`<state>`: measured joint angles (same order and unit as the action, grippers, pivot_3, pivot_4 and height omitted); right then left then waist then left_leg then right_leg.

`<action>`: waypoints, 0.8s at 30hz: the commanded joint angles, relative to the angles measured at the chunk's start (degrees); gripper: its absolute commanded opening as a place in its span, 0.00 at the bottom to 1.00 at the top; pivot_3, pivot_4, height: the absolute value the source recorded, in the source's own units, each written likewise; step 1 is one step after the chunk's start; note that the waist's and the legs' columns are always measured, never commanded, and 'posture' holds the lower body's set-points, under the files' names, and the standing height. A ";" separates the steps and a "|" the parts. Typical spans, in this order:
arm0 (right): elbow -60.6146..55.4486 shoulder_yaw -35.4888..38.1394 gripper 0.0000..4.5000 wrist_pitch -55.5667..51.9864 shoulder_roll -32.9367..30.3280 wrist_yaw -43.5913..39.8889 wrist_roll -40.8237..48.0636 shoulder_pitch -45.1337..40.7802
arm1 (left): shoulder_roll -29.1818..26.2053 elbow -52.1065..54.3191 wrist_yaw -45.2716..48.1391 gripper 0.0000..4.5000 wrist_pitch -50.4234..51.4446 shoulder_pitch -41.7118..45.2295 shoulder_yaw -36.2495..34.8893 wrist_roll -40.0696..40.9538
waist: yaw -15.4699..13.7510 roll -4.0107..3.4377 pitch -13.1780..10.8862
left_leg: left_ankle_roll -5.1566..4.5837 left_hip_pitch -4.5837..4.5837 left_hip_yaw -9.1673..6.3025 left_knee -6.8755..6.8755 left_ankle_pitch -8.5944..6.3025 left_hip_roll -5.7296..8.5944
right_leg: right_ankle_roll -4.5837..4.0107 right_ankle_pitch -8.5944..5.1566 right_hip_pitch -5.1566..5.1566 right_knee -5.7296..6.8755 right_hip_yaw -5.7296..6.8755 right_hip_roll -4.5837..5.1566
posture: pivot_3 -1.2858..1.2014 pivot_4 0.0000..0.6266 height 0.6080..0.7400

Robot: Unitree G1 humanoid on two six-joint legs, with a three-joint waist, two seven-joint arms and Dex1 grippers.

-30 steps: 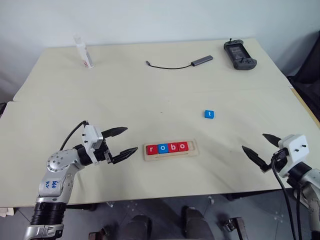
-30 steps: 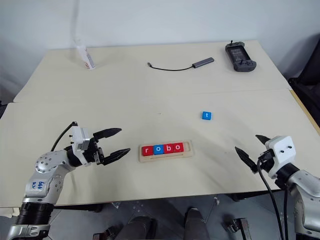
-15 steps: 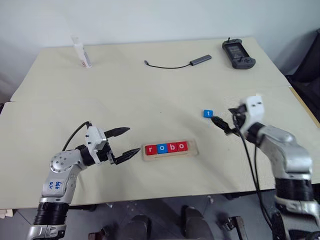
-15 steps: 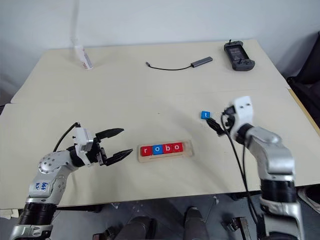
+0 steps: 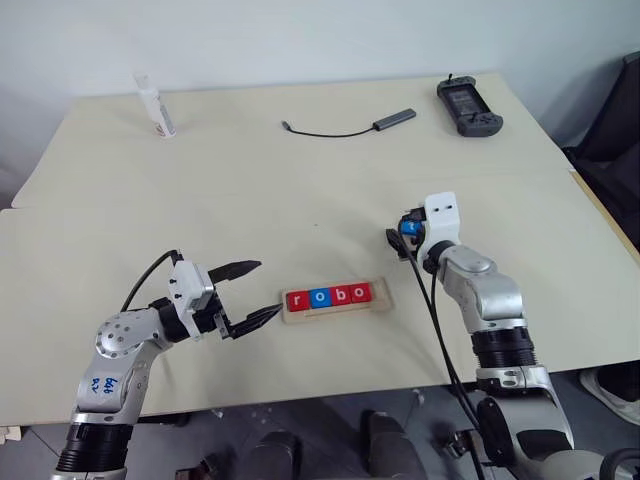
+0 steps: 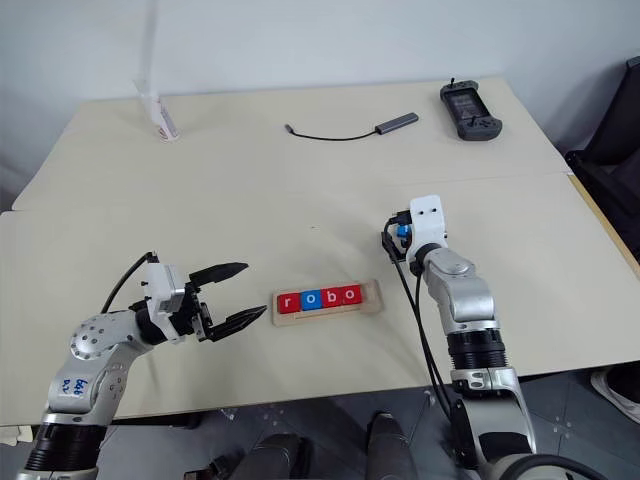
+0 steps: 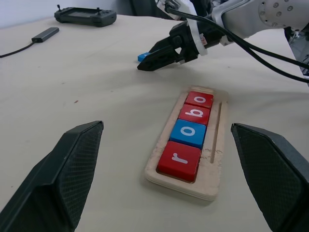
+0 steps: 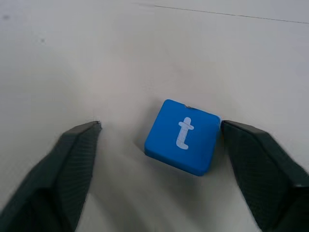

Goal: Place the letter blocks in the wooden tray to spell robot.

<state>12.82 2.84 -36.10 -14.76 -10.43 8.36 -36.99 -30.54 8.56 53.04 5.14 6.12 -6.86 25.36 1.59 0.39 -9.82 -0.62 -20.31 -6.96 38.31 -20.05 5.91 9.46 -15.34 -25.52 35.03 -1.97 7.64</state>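
Observation:
The wooden tray (image 5: pixel 338 310) lies near the table's front edge with several letter blocks in its slot: red r (image 5: pixel 296 300), blue o (image 5: pixel 319 297), red b (image 5: pixel 340 295), red o (image 5: pixel 362 293). The tray's right end slot is bare. A blue t block (image 8: pixel 182 136) lies flat on the table behind and right of the tray. My right gripper (image 5: pixel 398 238) is open and straddles it. One finger (image 8: pixel 256 164) touches the block's edge and the other finger (image 8: pixel 72 164) stands apart from it. My left gripper (image 5: pixel 268 288) is open and holds nothing, just left of the tray.
A white bottle (image 5: pixel 153 105) stands at the back left. A black cable with a grey adapter (image 5: pixel 350 127) lies at the back middle. A black controller (image 5: pixel 463 104) lies at the back right. A dark chair (image 5: pixel 610 140) stands beyond the table's right edge.
My right arm has swung from the table's front right corner in to the t block, and its fingers are still open around it. The left gripper has stayed put.

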 commanded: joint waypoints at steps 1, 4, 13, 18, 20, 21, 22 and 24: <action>-0.31 1.67 0.63 -1.24 0.30 2.28 -0.52 -0.61 | -0.55 2.43 -0.50 1.00 -0.10 -0.02 -1.07 0.81 | -0.06 -0.01 0.00 | 0.00 0.00 -0.01 0.00 0.00 0.00 | 0.00 0.00 0.00 0.01 0.00 0.00 | 0.52 0.24 1.00; -1.51 1.90 0.40 -1.57 -0.12 2.50 -0.30 -0.71 | -0.27 2.07 -0.54 1.00 -0.17 0.48 -0.55 0.74 | -0.07 -0.01 0.00 | -0.01 0.00 -0.04 -0.01 0.00 0.02 | -0.01 0.00 0.00 0.01 0.00 0.01 | 0.52 0.24 1.00; -21.03 6.18 0.33 -14.97 -4.73 1.46 2.96 5.19 | 1.41 -1.70 1.65 1.00 -0.67 4.68 2.68 0.44 | -0.14 -0.04 -0.01 | -0.02 -0.05 -0.09 -0.10 -0.01 0.04 | -0.01 0.00 -0.04 -0.06 0.01 0.01 | 0.52 0.24 1.00; -37.53 8.23 0.33 -26.54 -4.76 2.41 5.04 14.16 | 1.66 -4.06 3.39 1.00 -1.24 6.55 3.45 0.49 | -0.08 -0.04 -0.01 | -0.02 -0.05 -0.07 -0.15 -0.01 0.01 | -0.02 0.00 -0.06 -0.10 0.01 0.00 | 0.52 0.24 1.00; -44.30 9.09 0.33 -29.73 -2.47 4.08 5.28 19.34 | 1.71 -4.90 4.34 1.00 -1.31 7.14 3.79 0.55 | -0.18 -0.04 -0.01 | -0.02 -0.05 -0.06 -0.15 -0.01 0.00 | -0.02 0.00 -0.06 -0.11 0.01 -0.01 | 0.52 0.24 1.00; -46.58 9.20 0.33 -30.59 -1.55 4.79 5.18 21.24 | 1.72 -5.24 4.76 1.00 -1.39 7.35 3.91 0.56 | -0.18 -0.04 -0.01 | -0.02 -0.05 -0.07 -0.16 -0.01 -0.01 | -0.02 0.00 -0.06 -0.12 0.01 -0.02 | 0.52 0.24 1.00; -48.16 8.61 0.33 -30.62 -1.01 5.33 4.71 23.22 | 1.78 -5.51 5.05 1.00 -1.37 7.53 3.98 0.57 | -0.19 -0.05 -0.01 | -0.02 -0.05 -0.07 -0.15 -0.02 -0.01 | -0.02 0.00 -0.06 -0.10 0.00 -0.02 | 0.52 0.24 1.00; -49.30 6.98 0.33 -29.86 -0.73 6.30 3.28 25.36 | 1.88 -5.81 5.42 1.00 -1.35 7.77 4.07 0.50 | -0.17 -0.05 -0.01 | -0.02 -0.05 -0.06 -0.14 -0.02 0.03 | -0.02 0.00 -0.05 -0.09 -0.02 0.00 | 0.52 0.24 1.00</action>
<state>-33.13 9.90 -66.42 -15.46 -5.22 12.44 -11.47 -28.76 2.33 57.81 4.74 13.31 -2.69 25.37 1.42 0.35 -9.83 -0.65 -20.36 -7.00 38.19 -20.07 5.95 9.45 -15.33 -25.57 34.94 -2.00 7.64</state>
